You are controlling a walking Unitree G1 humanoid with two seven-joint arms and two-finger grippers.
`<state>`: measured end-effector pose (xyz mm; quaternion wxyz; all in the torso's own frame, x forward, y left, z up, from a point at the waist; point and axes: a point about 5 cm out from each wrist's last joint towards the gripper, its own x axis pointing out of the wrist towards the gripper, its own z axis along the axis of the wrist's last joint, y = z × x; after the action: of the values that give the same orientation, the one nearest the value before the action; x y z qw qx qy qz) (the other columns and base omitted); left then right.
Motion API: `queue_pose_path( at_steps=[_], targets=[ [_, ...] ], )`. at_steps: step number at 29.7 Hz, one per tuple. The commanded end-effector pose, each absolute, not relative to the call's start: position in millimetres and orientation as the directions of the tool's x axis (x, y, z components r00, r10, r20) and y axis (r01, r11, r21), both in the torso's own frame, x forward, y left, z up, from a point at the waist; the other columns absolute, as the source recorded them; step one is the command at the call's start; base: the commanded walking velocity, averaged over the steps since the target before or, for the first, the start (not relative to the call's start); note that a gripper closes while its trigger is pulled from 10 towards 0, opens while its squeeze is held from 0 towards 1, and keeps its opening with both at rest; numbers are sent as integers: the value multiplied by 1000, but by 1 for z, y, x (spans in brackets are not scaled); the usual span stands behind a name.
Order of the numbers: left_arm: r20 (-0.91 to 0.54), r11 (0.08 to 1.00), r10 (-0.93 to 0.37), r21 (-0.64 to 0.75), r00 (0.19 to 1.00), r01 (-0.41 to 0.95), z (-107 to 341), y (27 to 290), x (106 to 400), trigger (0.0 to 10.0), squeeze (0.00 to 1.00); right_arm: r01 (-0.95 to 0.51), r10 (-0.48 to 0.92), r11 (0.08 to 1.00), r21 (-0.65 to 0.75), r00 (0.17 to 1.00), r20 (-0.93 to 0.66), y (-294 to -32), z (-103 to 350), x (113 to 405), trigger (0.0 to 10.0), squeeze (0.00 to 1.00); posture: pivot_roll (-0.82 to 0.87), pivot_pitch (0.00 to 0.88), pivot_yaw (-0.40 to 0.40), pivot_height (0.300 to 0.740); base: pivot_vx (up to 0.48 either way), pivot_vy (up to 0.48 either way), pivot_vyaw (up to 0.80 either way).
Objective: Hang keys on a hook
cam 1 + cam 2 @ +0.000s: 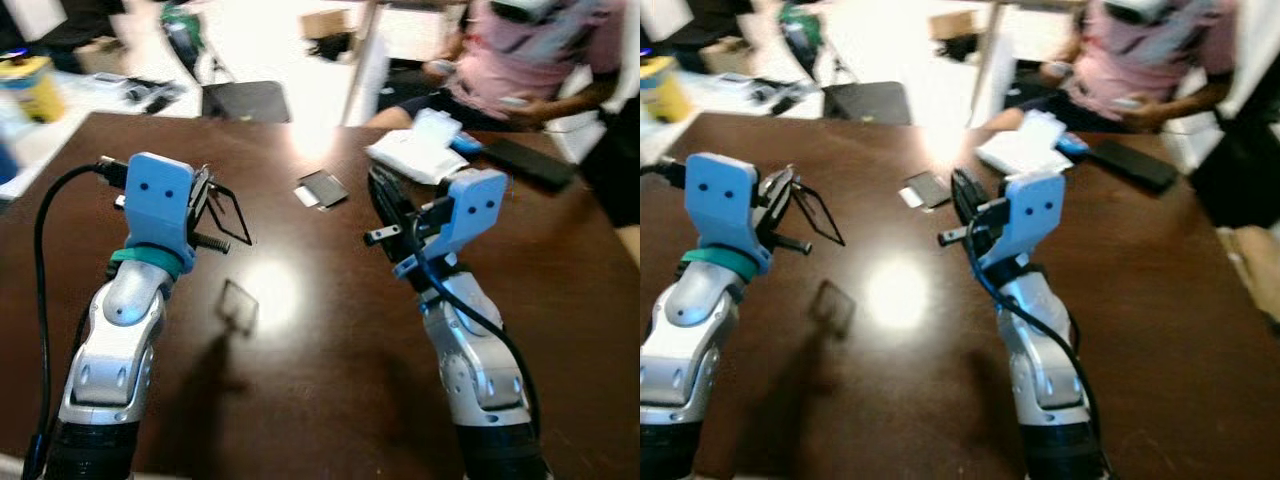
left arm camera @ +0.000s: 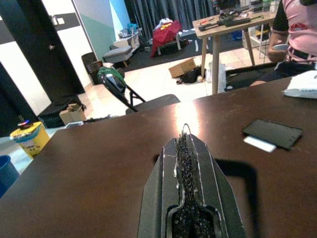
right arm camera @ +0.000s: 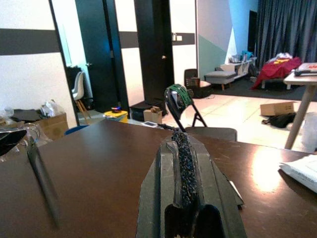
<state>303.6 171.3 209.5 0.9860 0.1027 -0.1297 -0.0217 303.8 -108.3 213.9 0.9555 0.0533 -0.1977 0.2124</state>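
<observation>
Hovering over dark bench (image 1: 330, 340), both arms raised. Left end effector (image 1: 205, 205) clenched, thin wire loop at tip, possibly key ring. Right end effector (image 1: 385, 205) clenched, empty. Hook unseen; hanging not yet done.

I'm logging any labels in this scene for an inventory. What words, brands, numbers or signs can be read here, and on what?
No text can be read.
Yellow container: a printed label, too blurred to read.
Pink shirt of the seated person: a chest print, too small to read.
Dark card on the brown table: no marking visible.
</observation>
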Motion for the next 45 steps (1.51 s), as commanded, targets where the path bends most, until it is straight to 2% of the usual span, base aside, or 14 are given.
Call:
queue_pose_path(
  at_steps=[1,28,34,45],
  targets=[
    [253,976,-68,218,965,12,209,172,305,10000,0,-421,381,907,15,836,394,-109,212,304,10000,0,-15,0,63,740,-330,0,0],
    [257,977,-55,214,965,-2,208,171,306,10000,0,-426,397,905,-13,831,390,-109,213,305,10000,0,-14,6,57,740,-330,0,0],
    [246,976,-56,218,968,2,207,171,306,10000,0,-418,395,908,-29,831,391,-109,213,306,10000,0,-14,7,59,740,-92,0,0],
    [238,973,-76,229,968,20,209,166,307,10000,0,-431,410,902,-36,827,385,-109,213,306,10000,0,-12,11,61,740,0,0,800]
  ],
)
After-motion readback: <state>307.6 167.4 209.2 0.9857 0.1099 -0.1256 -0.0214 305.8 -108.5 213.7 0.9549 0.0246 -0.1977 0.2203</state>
